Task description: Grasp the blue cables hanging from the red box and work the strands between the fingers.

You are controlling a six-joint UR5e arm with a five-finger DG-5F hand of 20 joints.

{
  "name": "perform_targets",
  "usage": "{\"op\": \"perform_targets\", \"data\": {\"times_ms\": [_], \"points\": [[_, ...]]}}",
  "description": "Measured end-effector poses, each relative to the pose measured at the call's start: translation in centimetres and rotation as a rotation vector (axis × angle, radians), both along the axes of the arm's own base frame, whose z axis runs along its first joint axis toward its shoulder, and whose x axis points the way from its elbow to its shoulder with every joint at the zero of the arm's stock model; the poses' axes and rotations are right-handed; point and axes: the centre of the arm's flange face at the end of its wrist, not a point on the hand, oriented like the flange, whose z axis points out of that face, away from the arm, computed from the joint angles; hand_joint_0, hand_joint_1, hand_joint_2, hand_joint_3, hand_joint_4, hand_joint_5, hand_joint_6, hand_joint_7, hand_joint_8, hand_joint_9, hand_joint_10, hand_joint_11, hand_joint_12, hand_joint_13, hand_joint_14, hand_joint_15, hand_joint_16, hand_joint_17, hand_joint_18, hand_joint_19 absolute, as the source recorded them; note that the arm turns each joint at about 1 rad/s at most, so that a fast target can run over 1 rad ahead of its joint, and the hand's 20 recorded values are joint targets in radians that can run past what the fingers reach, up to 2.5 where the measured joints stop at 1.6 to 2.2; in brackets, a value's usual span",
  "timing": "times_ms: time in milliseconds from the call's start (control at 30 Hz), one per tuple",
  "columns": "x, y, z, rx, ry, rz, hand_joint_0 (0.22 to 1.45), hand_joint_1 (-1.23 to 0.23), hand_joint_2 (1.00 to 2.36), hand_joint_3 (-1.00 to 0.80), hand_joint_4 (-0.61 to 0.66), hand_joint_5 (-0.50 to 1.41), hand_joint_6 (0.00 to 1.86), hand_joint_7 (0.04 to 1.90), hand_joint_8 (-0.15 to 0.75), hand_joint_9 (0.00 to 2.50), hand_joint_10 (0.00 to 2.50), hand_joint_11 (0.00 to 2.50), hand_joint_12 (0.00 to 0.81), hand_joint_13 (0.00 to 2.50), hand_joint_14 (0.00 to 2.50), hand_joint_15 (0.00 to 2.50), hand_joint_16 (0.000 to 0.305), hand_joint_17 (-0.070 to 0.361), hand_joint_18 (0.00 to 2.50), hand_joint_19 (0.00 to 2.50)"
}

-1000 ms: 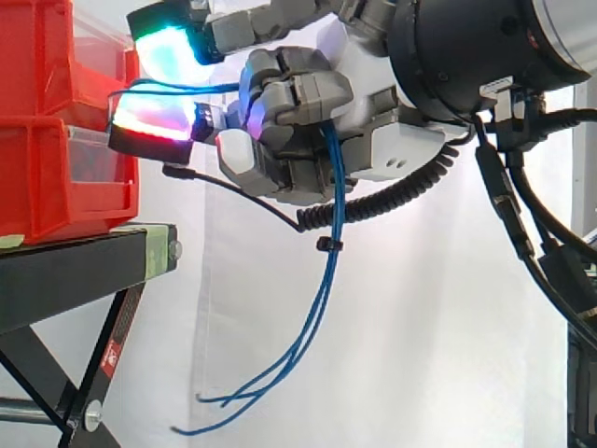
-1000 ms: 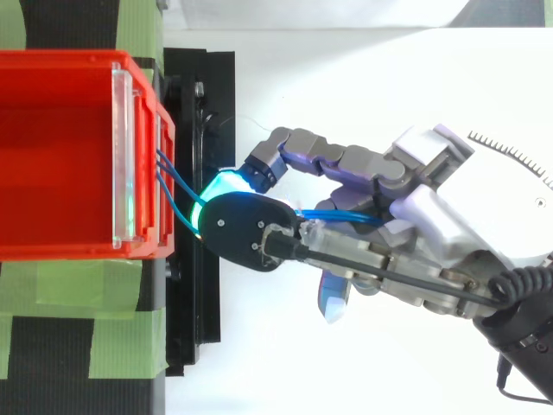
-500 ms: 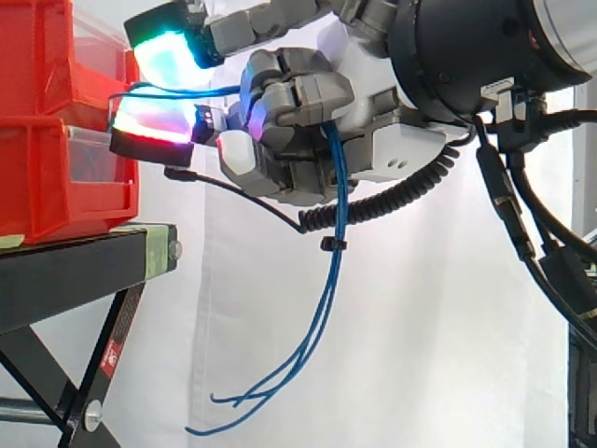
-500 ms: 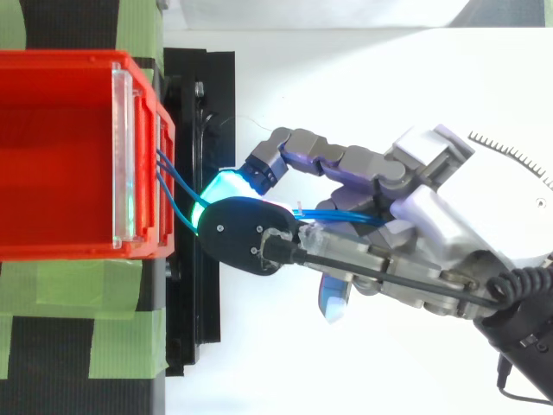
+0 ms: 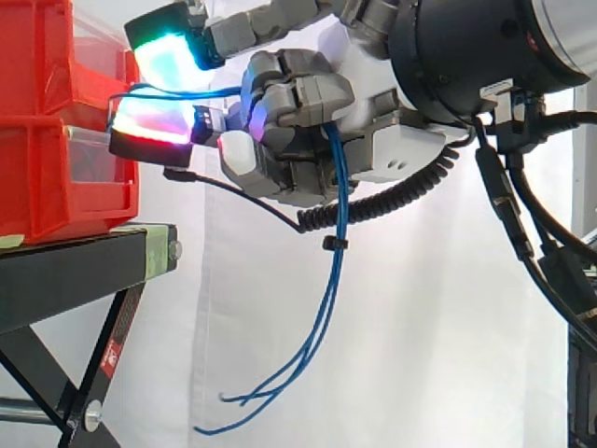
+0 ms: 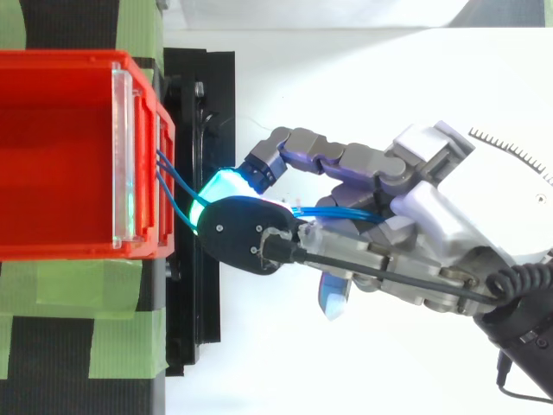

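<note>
Several thin blue cables come out of the front of the red box, run level to the hand, then drop through its curled fingers and hang loose toward the floor. From above, the cables leave the red box and pass under a green-glowing fingertip into the hand. The hand is shut on the strands, right in front of the box. Two glowing pads almost touch the box's front. The cables' path inside the palm is hidden.
The red boxes are stacked on a black stand with green tape on its top. A white curtain hangs behind. Below the hand, open air surrounds the dangling cable ends.
The loose cable ends have swung slightly to the right. The hand has barely shifted and keeps its hold on the strands.
</note>
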Motion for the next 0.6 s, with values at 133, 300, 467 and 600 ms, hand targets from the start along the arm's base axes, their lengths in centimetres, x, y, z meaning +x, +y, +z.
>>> {"op": "perform_targets", "data": {"times_ms": [133, 300, 467, 600], "points": [[0.0, -0.01, -0.01, 0.0, 0.001, 0.0, 1.1, -0.64, 1.0, 0.24, 0.27, 0.53, 0.02, 1.29, 0.524, 1.95, 2.5, 2.5, 0.623, 1.99, 2.5, 1.61, 0.246, 0.185, 2.5, 0.58], [-0.07, -0.07, -0.03, -0.003, 0.005, -0.001, 1.22, -0.64, 1.01, 0.26, 0.21, 0.61, 0.02, 1.33, 0.524, 1.95, 2.5, 2.5, 0.623, 1.99, 2.5, 1.61, 0.246, 0.185, 2.5, 0.58], [-0.23, -0.22, -0.03, -0.004, 0.014, -0.004, 1.0, -0.71, 1.0, 0.09, 0.27, 0.59, 0.02, 1.25, 0.524, 1.95, 2.5, 2.5, 0.623, 1.99, 2.5, 1.61, 0.246, 0.185, 2.5, 0.58], [-0.37, -0.17, -0.01, 0.024, -0.008, -0.007, 0.87, -0.63, 1.02, -0.37, 0.3, 0.53, 0.02, 1.21, 0.524, 1.95, 2.5, 2.5, 0.623, 1.99, 2.5, 1.61, 0.246, 0.185, 2.5, 0.58]]}}
